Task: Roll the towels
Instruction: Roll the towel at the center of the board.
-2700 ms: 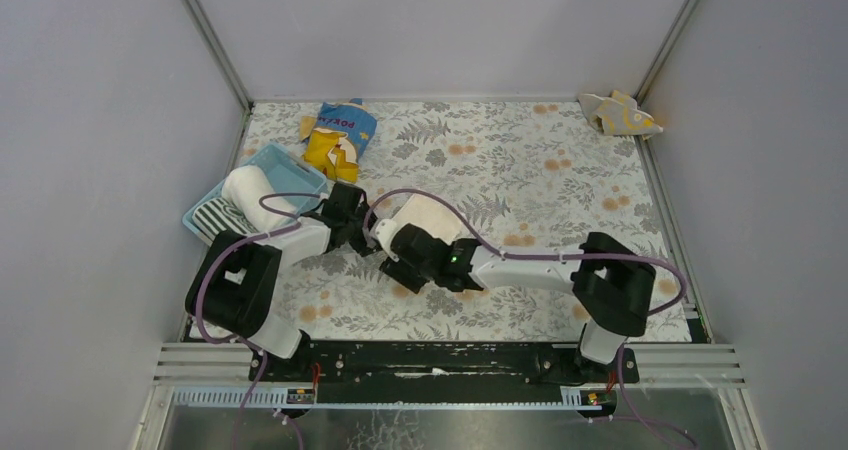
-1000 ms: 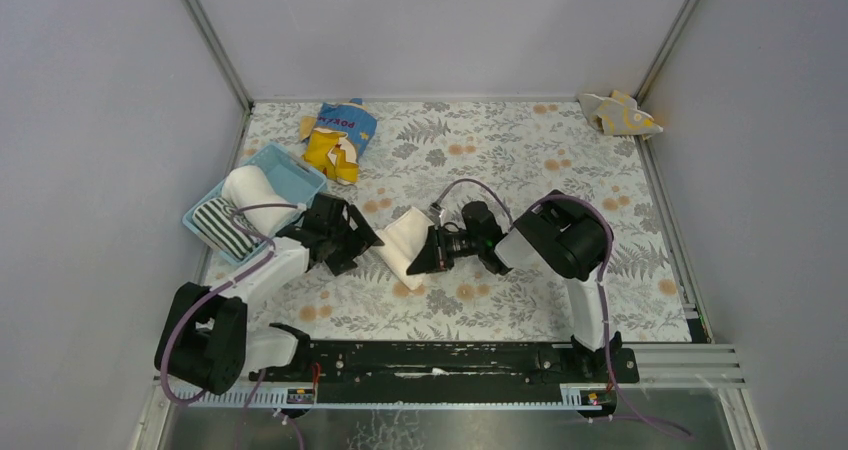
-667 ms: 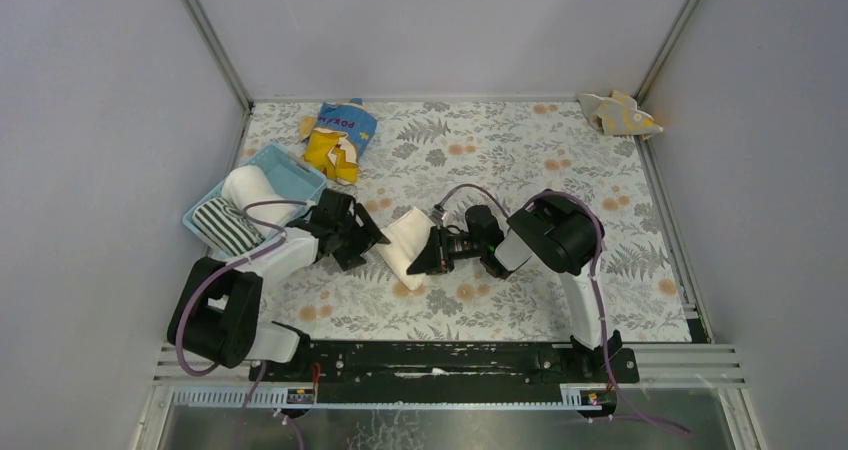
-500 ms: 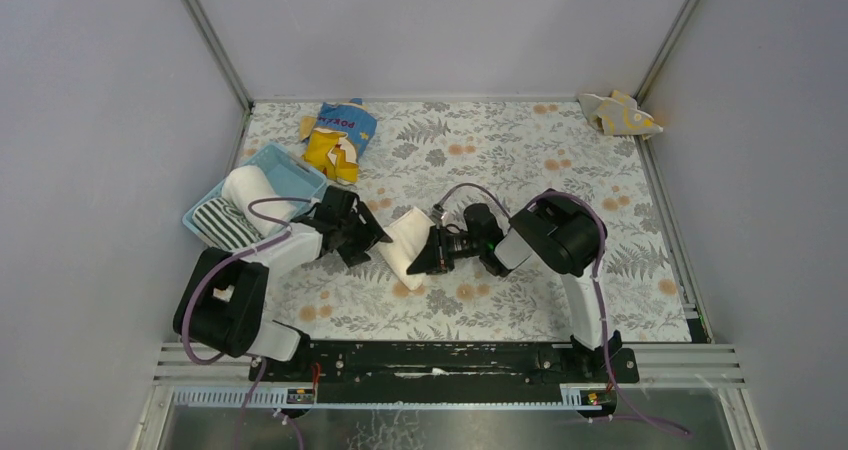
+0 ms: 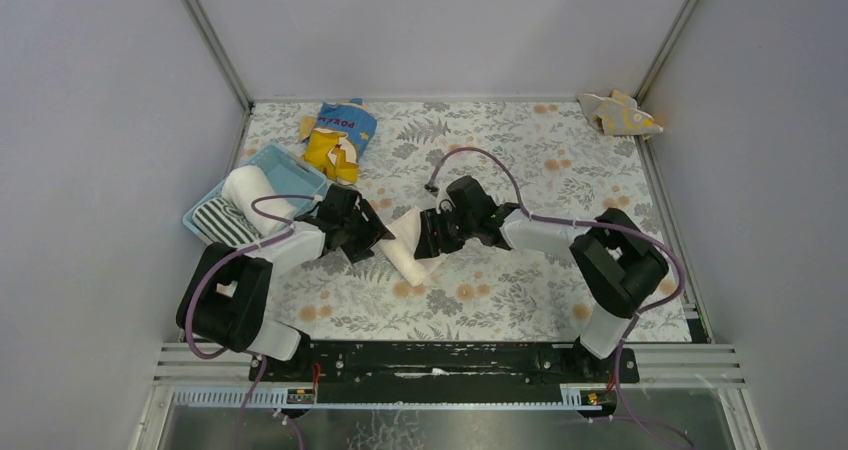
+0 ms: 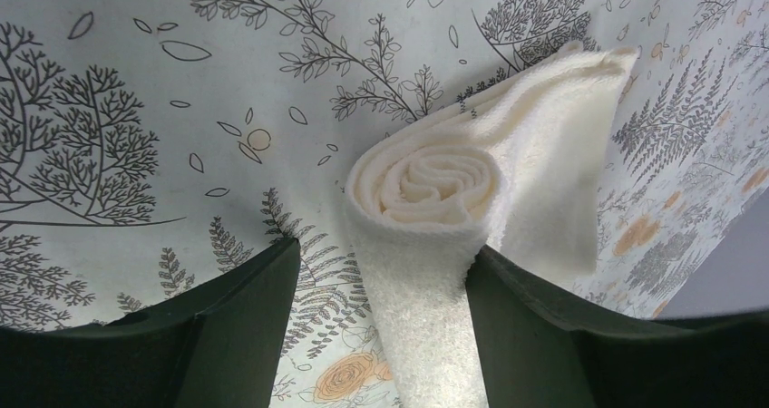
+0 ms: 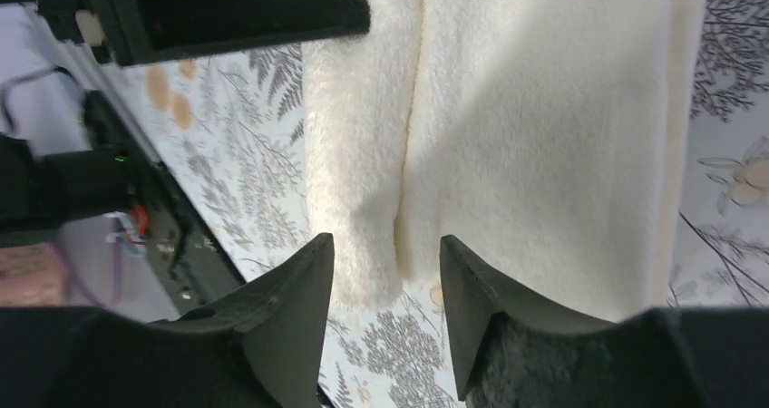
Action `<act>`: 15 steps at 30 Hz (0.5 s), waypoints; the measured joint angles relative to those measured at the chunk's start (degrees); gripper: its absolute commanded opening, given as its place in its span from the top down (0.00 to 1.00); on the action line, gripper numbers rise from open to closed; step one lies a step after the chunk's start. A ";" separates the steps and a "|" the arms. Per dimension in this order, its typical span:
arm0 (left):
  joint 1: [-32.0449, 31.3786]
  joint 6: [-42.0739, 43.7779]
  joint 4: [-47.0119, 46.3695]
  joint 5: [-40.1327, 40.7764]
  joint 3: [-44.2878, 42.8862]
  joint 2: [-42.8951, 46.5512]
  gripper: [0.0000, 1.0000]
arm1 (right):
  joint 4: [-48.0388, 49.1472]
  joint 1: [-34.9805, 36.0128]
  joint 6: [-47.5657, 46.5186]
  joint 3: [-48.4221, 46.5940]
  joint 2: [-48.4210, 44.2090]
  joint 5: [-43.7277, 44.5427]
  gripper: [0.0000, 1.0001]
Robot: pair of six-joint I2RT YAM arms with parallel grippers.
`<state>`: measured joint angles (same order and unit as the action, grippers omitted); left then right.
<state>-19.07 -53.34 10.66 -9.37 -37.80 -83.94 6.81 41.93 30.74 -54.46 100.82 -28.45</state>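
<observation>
Four towels in all on one floral tabletop (image 5: 520,160): one cream-white towel (image 5: 405,248), partly rolled, lying between the left pincer (image 5: 368,238) and the right pincer (image 5: 428,238); one rolled white towel (image 5: 250,185) and one striped towel (image 5: 225,225), both well to the left of the left pincer; and one beige towel (image 5: 620,115) with yellow marks, far beyond the right pincer and to its right. One light blue basket (image 5: 305,175), left of the left pincer, holds the rolled white and striped pair. One blue-and-yellow snack bag (image 5: 338,135) lies beyond the left pincer. Two pincers are in view, one per arm.
</observation>
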 measured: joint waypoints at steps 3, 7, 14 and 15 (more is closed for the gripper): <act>-0.07 0.00 0.00 0.20 0.00 0.00 0.34 | -7.41 3.45 -5.33 -2.54 -3.06 8.57 0.42; -0.07 -0.04 -0.02 0.20 0.00 -0.09 0.34 | -14.08 11.32 -11.63 -6.73 -5.51 20.24 0.39; -0.07 -0.15 -0.09 0.17 0.00 -0.11 0.34 | -18.38 23.69 -20.15 -12.76 -3.78 37.79 0.36; -0.07 -0.15 -0.09 0.17 0.00 -0.11 0.34 | -18.45 24.52 -20.85 -13.27 -2.97 39.54 0.36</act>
<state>-19.14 -53.49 10.57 -9.19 -37.80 -84.05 -11.64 66.46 9.89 -67.72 97.84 11.09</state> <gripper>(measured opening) 0.660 0.630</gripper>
